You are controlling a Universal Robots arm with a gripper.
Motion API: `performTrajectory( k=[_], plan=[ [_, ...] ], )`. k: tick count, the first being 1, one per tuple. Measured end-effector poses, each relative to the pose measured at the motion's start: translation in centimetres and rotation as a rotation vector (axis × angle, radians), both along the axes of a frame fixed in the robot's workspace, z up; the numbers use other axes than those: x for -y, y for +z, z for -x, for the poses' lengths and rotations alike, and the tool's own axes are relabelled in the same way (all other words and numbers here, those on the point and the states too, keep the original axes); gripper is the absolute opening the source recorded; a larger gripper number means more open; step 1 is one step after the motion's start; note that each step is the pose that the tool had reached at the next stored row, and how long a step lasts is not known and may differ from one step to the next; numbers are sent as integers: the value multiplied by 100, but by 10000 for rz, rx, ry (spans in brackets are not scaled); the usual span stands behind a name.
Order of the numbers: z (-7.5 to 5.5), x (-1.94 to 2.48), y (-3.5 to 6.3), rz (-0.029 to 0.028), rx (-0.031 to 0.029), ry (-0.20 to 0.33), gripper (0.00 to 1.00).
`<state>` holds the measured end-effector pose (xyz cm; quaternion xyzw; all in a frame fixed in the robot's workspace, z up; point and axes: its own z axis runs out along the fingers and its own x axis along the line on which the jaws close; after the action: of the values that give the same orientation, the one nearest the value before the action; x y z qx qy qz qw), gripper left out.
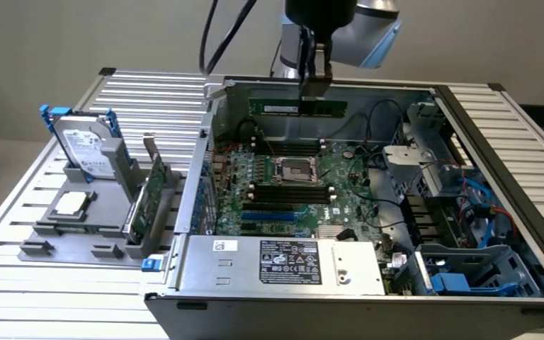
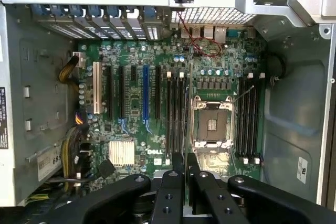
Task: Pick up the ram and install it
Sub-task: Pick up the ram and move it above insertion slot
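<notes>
- Exterior view: I see my gripper (image 1: pixel 314 92) pinching the ram (image 1: pixel 272 108), a flat green stick, above the motherboard (image 1: pixel 348 193).
- Wrist view: ram edge-on, sliver-thin, over long black slots (image 2: pixel 176 109).

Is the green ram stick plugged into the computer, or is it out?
Out. The gripper holds the ram level in the air above the open case, touching none of the black slots on the motherboard.

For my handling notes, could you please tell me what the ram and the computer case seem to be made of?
As they look: the ram is a green circuit board, matt, with a pale paper-like label; likely fibreglass laminate. Then the computer case: bare grey sheet metal, probably steel, with a dull sheen, folded edges and punched holes.
</notes>
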<state>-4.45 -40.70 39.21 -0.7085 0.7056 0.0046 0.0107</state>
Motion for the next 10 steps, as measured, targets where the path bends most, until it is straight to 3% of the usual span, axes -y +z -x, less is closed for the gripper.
performTrajectory(
  k=[10],
  plan=[
    [-88,-177,-183,76,1,0,14]
  ],
)
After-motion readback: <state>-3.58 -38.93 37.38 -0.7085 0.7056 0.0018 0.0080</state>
